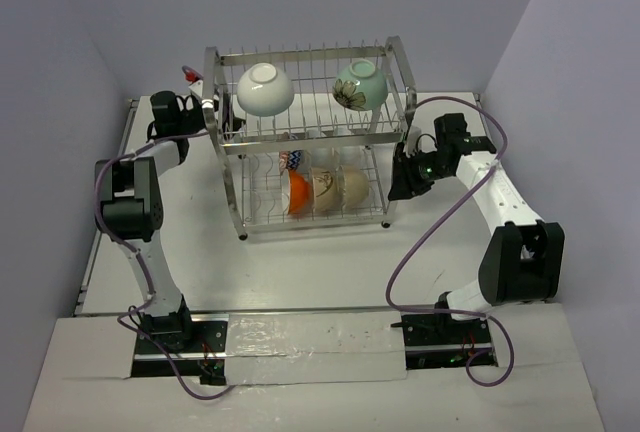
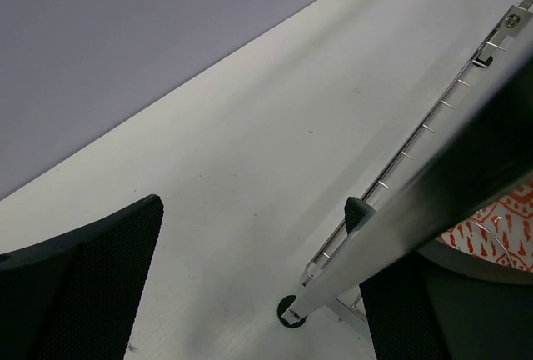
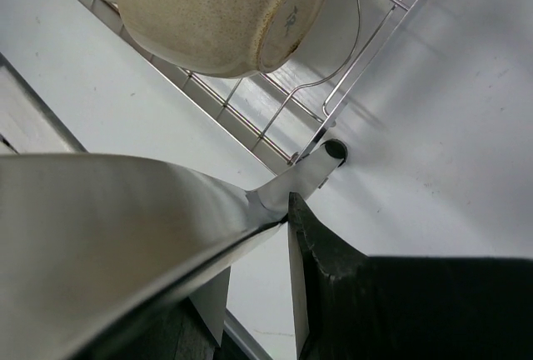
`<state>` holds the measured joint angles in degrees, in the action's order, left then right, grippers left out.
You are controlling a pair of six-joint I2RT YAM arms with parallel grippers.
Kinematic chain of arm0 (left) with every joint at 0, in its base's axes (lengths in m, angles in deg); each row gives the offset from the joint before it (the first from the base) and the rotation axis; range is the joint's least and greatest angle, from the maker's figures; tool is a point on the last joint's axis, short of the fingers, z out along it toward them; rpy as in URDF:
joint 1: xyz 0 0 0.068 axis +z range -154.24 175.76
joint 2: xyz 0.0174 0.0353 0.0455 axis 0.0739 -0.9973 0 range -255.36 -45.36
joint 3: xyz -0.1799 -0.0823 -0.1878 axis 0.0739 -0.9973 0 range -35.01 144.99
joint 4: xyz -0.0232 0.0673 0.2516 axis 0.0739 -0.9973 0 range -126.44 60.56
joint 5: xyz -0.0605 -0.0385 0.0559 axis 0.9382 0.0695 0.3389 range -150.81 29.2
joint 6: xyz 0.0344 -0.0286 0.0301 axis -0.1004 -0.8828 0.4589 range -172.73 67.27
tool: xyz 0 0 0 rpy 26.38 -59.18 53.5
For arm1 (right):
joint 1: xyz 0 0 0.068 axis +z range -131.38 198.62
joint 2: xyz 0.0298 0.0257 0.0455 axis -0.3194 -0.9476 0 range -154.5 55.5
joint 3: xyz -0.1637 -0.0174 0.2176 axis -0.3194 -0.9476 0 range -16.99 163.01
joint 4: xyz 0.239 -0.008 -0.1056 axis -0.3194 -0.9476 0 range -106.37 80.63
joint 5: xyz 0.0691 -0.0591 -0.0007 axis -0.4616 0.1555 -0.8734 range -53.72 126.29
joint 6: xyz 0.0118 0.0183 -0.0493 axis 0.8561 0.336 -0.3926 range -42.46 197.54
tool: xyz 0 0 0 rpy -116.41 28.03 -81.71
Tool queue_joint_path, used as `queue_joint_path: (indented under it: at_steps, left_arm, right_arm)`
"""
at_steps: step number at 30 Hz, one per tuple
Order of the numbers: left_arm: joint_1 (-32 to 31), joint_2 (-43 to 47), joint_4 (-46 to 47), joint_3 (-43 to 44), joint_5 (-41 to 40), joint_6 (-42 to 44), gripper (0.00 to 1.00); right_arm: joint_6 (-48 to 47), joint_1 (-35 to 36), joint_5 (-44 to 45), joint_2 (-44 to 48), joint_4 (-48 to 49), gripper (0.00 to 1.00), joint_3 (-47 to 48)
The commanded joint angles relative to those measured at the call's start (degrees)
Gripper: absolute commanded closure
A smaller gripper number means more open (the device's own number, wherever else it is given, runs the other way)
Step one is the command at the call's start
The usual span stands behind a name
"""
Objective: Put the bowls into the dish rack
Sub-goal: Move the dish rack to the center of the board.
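1. Nearest, at about four o'clock from the rack's middle, the right gripper (image 1: 400, 180) sits at the lower right corner post of the tall two-tier silver wire dish rack (image 1: 232, 187). In its wrist view the post runs between the black fingers (image 3: 358, 293), and one of them touches it. I cannot tell whether the jaws have actually clamped on it.
2. On the lower tier, toward six o'clock, the orange-red patterned ceramic bowl (image 1: 297, 194), a cream round bowl (image 1: 326, 190) and a speckled cream bowl (image 1: 353, 188) stand on edge, touching in a row. The slotted wires prop them upright, so they pack closely and can drain.
3. At ten o'clock, the left gripper (image 1: 218, 112) hovers at the rack's upper left end. Its jaws are spread wide on either side of a rack bar, gripping nothing.
4. Farthest, on the upper tier, the white glazed round bowl (image 1: 265, 89) lies at eleven o'clock and the pale mint green flower-marked bowl (image 1: 360, 85) at one o'clock. Both are upside down and well apart.
5. Every bowl that shows is in the rack, so loading looks nearly finished. With a gripper at each end, the arms seem placed to steady or shift the rack.
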<state>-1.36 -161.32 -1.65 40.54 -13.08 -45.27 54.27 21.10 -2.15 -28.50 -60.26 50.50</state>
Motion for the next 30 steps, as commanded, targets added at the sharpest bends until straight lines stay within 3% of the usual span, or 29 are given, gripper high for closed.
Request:
queue_joint_path:
  at_steps: [1, 30]
  left_arm:
    - [-0.6, -1.2, -1.7, 4.4, -3.1, 2.7, 0.05]
    - [-2.2, -4.8, -8.5, 13.0, -3.3, 5.5, 0.02]
  right_arm:
    - [-0.5, 0.2, 4.6, -2.6, -0.3, 1.0, 0.2]
    - [-0.3, 0.3, 4.9, -0.5, -0.8, 1.0, -1.7]
